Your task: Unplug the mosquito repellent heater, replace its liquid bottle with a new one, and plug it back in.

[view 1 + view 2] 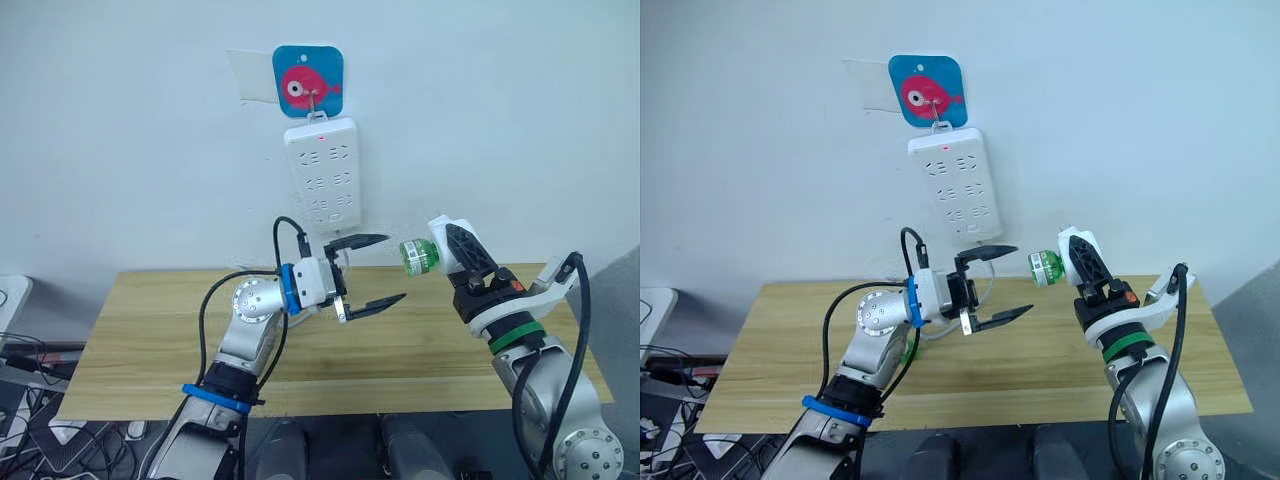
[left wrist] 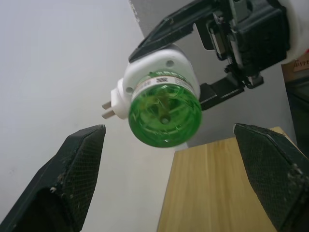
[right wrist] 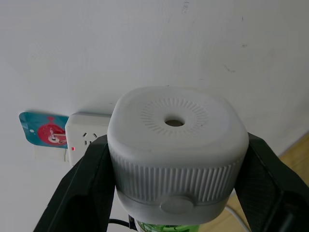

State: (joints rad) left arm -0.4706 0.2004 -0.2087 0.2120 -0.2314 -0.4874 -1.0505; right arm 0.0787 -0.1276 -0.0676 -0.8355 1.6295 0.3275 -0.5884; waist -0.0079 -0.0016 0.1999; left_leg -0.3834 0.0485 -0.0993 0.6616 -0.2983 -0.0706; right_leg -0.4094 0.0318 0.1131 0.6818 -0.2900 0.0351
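Nearest to me, both arms are raised above the wooden table (image 1: 150, 330). The left gripper (image 1: 372, 272) sits over the middle of the table with its two black fingers spread wide apart, nothing between them, pointing right toward the other arm. The right gripper (image 1: 452, 250) is up on the right, its fingers clamped on the mosquito repellent heater (image 3: 176, 145), held in the air just right of the left fingertips and clear of them.

From the head views the heater is mostly a white shape behind a black finger, with the green liquid bottle (image 1: 419, 257) sticking out leftward. The left wrist view gives far more: the round underside of the bottle faces that camera, set into the white body, and two metal prongs (image 2: 108, 108) jut from the side of the unit, free of any socket. The right wrist view shows the opposite end, the ribbed white cap with its round vent (image 3: 174, 122), gripped on both flanks.

Farther back, on the white wall, the power strip (image 1: 323, 177) hangs from a hook on a blue sticker (image 1: 308, 81) with a red fish; a small red light glows near its top.
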